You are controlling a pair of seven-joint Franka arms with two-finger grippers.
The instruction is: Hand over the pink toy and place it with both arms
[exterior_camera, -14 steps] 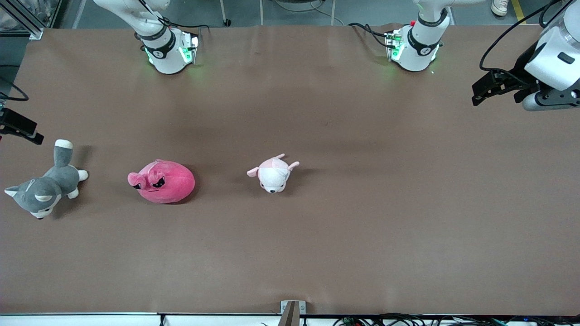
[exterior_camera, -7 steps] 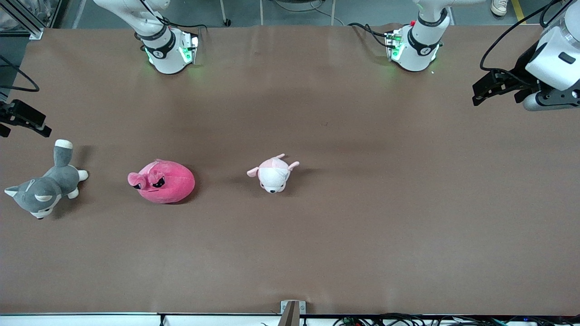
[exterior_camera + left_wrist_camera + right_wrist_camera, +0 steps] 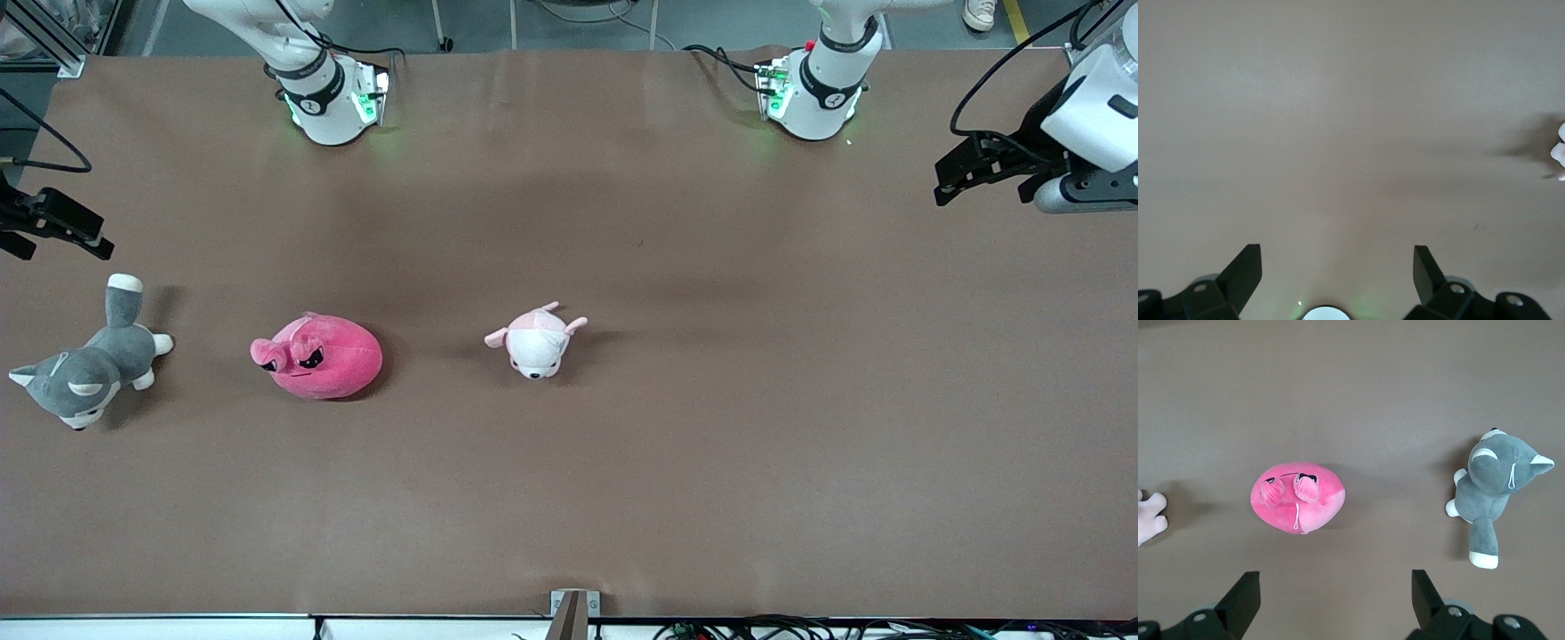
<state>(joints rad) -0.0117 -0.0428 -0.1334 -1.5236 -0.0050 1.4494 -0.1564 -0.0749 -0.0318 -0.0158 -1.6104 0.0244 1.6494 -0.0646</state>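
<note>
The pink toy (image 3: 318,360), a round hot-pink plush with angry black eyes, lies on the brown table (image 3: 711,427) toward the right arm's end. The right wrist view shows the pink toy (image 3: 1298,497) below, ahead of the fingertips. My right gripper (image 3: 62,238) hangs open and empty over the table's edge at the right arm's end, by the husky. My left gripper (image 3: 942,185) hangs open and empty over the left arm's end of the table, and only bare table lies between its fingers (image 3: 1248,267). In each wrist view, the left gripper (image 3: 1336,252) and the right gripper (image 3: 1333,575) hold nothing.
A grey-and-white plush husky (image 3: 84,369) lies near the table's edge at the right arm's end, also in the right wrist view (image 3: 1495,490). A pale pink-and-white plush (image 3: 536,342) lies mid-table beside the pink toy. The arm bases (image 3: 329,98) stand along the table's back edge.
My right gripper has come farther into view over the table's end, above the husky. My left gripper has shifted slightly outward toward its end of the table. The toys have not moved.
</note>
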